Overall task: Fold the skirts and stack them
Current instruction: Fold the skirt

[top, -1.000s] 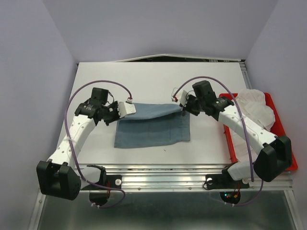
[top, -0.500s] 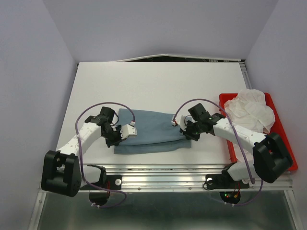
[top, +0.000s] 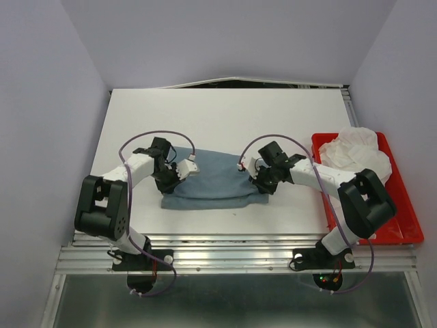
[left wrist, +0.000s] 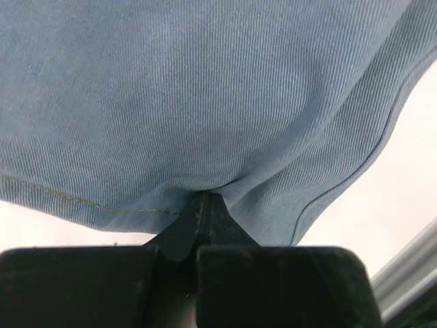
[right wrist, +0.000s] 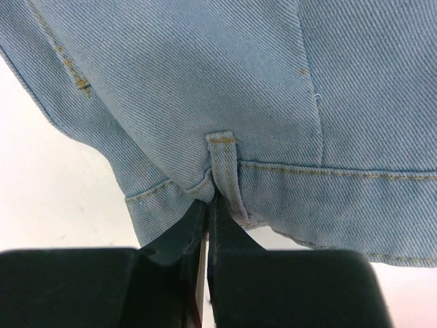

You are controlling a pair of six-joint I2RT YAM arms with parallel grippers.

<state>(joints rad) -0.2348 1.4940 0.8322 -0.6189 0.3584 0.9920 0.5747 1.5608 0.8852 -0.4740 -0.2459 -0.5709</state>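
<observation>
— What had we just changed?
— We carried the far edge of the skirt (top: 215, 183) toward us; it lay doubled mid-table (top: 225, 123), left gripper (top: 183, 169) and right gripper (top: 250, 171) both pinching its cloth, so we judged the fold nearly made

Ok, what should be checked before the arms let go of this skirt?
1. Grip of left claw on the skirt edge: ok.
2. Grip of right claw on the waistband at a belt loop: ok.
3. Whole skirt on the table: ok.
4. Folded edges lined up: cannot tell, the claws hide the corners.
5. Gap between skirt and red tray with white cloth: ok.
</observation>
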